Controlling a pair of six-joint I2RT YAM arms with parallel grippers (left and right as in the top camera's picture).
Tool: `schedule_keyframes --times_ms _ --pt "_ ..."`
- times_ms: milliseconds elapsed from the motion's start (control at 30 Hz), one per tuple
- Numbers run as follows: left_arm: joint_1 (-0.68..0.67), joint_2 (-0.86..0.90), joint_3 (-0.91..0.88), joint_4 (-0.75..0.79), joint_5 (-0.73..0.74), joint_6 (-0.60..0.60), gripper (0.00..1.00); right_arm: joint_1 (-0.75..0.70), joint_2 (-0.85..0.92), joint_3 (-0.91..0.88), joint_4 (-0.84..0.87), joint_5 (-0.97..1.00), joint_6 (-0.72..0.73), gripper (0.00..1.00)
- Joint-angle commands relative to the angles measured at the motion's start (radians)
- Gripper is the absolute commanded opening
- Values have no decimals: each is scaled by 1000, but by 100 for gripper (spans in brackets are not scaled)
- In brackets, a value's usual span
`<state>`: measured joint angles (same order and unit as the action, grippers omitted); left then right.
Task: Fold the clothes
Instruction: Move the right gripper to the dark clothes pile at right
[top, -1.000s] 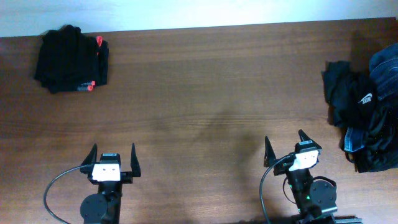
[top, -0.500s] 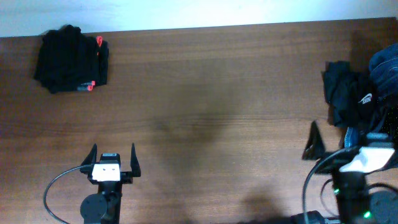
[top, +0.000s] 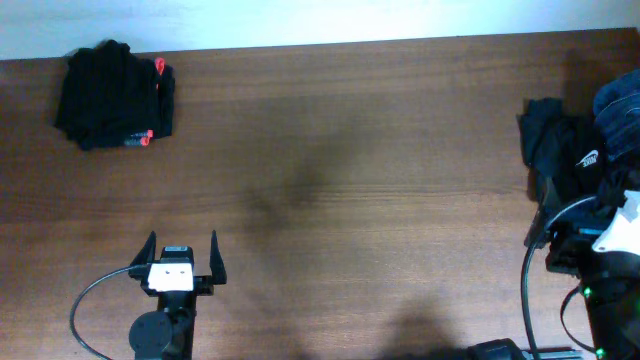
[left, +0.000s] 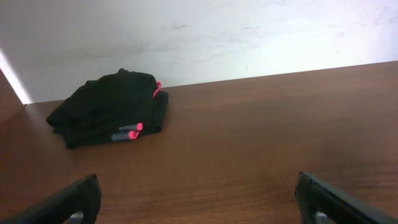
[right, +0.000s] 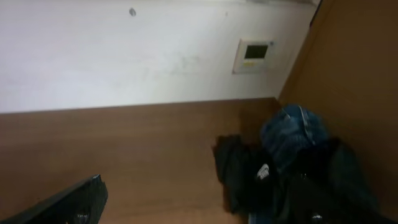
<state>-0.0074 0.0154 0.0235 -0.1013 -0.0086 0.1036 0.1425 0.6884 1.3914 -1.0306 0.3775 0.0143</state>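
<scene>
Right gripper has swung out from the front middle to the right edge of the table. It's now at the near end of the clothes, jaws spread wide, gripping nothing. Left gripper hasn't budged, also wide open and empty. The clothes are a crumpled black heap, white logo showing, blue denim bunched far right. A folded black stack sits in the far left corner.

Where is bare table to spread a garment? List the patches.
Free: the wide middle of the table, from the folded black stack across to the unfolded pile, ahead of the left gripper. Crowded: the right edge, at that pile.
</scene>
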Motion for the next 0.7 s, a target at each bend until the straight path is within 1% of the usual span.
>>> schedule_keyframes --times_ms 0,67,133,233,333,467,667 --pt "-5 -10 -6 3 -7 -5 99 -6 3 13 -16 21 3 99" --pt "-5 -10 -6 3 -7 -5 99 -6 6 13 -27 42 42 99" --pt "-5 -10 -6 3 -7 -5 99 -6 16 13 -50 108 101 99" --pt "-5 -10 -6 3 -7 -5 99 -8 60 16 -116 266 248 99" --pt "-5 -10 -6 3 -7 -5 100 -35 118 38 -160 309 286 99" --pt "-5 -10 -6 3 -7 -5 99 -137 208 95 -196 255 302 99" --pt "-5 -10 -6 3 -7 -5 99 -402 343 150 -197 5 301 99"
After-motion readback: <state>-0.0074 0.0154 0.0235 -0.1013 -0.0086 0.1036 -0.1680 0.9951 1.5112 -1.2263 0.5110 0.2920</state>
